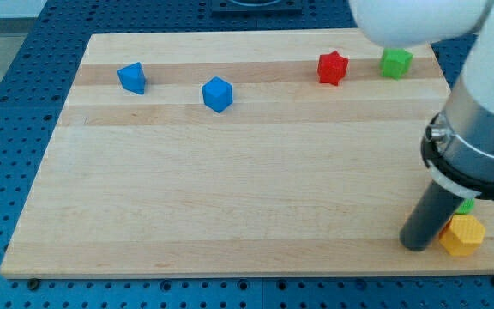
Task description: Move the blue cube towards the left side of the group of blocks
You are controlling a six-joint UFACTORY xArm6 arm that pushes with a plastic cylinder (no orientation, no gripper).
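Observation:
A blue cube (pixel 218 93) sits near the view's top, left of centre. A second blue block (pixel 132 77), of irregular shape, lies further to the view's left. A red star-shaped block (pixel 333 68) and a green block (pixel 395 62) lie at the view's top right. My tip (pixel 416 244) rests on the board at the view's bottom right, far from the blue cube. It is right beside a yellow block (pixel 463 235). A small green block (pixel 465 206) and a bit of red show behind the rod, mostly hidden.
The wooden board (pixel 230 189) lies on a blue perforated table (pixel 7 103). The arm's white and grey body (pixel 478 129) covers the board's right edge.

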